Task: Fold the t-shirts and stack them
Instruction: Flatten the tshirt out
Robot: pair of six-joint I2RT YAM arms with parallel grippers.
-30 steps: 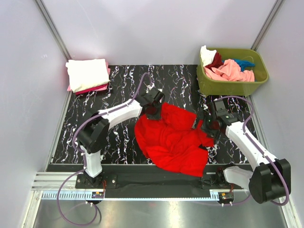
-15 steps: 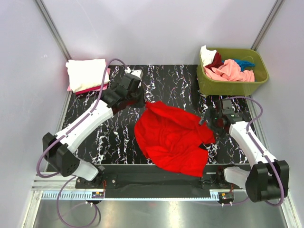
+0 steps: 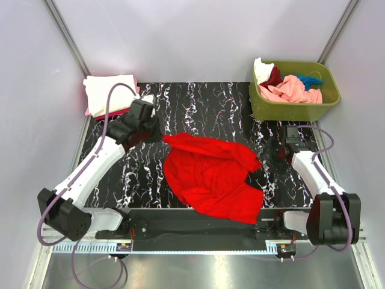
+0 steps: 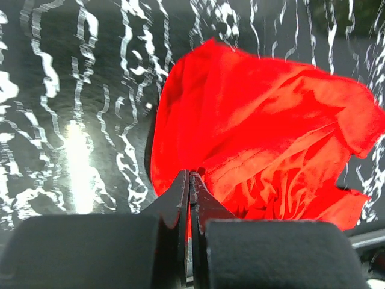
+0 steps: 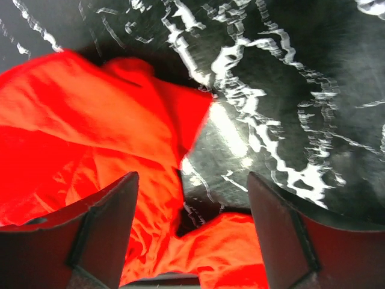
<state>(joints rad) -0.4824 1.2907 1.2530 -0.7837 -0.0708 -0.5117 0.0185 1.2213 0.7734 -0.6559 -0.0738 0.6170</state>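
A bright red t-shirt [image 3: 210, 177] lies crumpled on the black marbled mat [image 3: 204, 99]. My left gripper [image 3: 156, 136] is shut on the shirt's far left corner, which is pulled out into a point. In the left wrist view the jaws [image 4: 191, 176] are pressed together on a strip of red cloth, and the rest of the shirt [image 4: 264, 126] spreads out beyond them. My right gripper [image 3: 274, 158] is open just off the shirt's right edge. In its own view the right gripper [image 5: 191, 178] hangs over a sleeve edge of the shirt [image 5: 90, 120], holding nothing.
A folded stack with a cream-white shirt [image 3: 109, 93] on top of pink and dark red ones sits at the back left corner. An olive-green bin [image 3: 293, 108] at the back right holds pink [image 3: 292, 90], white, dark red and teal shirts.
My left arm has swung left, dragging the shirt's far corner with it and stretching that edge out. The right gripper has drifted slightly right and its jaws have narrowed a little.
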